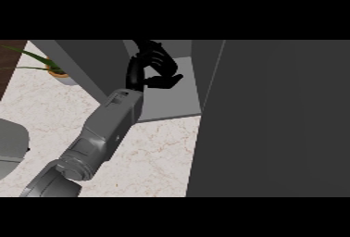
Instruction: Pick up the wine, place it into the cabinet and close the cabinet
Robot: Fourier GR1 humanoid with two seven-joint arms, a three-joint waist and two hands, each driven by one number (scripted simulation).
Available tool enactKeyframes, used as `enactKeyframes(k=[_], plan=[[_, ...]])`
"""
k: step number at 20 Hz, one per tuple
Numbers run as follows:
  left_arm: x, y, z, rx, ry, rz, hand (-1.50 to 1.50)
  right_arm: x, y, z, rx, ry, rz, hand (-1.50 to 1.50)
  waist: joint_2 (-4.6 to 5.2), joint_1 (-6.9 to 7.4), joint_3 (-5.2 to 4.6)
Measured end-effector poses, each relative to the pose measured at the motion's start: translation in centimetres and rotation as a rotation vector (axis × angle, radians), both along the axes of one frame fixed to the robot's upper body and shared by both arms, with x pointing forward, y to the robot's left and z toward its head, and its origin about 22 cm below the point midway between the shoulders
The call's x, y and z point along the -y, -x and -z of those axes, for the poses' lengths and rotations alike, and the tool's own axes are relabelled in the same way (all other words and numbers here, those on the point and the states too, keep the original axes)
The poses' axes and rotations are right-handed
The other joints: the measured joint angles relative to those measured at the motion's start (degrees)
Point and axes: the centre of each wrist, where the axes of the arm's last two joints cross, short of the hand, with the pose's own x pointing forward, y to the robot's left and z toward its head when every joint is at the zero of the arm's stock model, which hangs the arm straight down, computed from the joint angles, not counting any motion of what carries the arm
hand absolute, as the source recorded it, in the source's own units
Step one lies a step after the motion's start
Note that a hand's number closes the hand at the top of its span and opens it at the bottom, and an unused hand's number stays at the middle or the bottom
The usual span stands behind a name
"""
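Only one forearm shows, rising from the lower left, and I take it for my left arm. Its hand (152,69) is at the open cabinet (171,104), above the grey shelf floor, with the fingers curled and the thumb pointing right. Nothing shows inside the curled fingers. No wine bottle is visible anywhere in the head view. The cabinet door (273,120) stands open as a wide dark panel filling the right side. My right hand is out of view.
A potted plant (51,69) stands on the marble counter (157,152) at the back left, beside the cabinet's left wall. A light grey rounded object (10,146) is cut off by the left edge.
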Motion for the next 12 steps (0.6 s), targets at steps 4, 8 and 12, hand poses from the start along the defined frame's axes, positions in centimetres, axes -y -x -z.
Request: enactKeyframes(k=[4, 8, 12], plan=[[-0.8, -0.5, -0.7, 0.016, -0.047, -0.04, -1.5, 0.0, 0.1, 0.1, 0.0, 0.001, -0.008, -1.5, 0.13, -0.31, -0.01], [-1.1, -0.8, -1.1, 0.026, -0.079, -0.064, -1.5, 0.1, 0.1, 0.2, 0.006, 0.002, -0.02, -1.5, 0.28, -0.44, -0.03], [-1.1, -1.2, -2.0, 0.045, -0.048, -0.053, -1.5, 0.1, 0.1, 0.3, 0.006, 0.001, -0.026, -1.5, 0.29, -0.39, -0.06]])
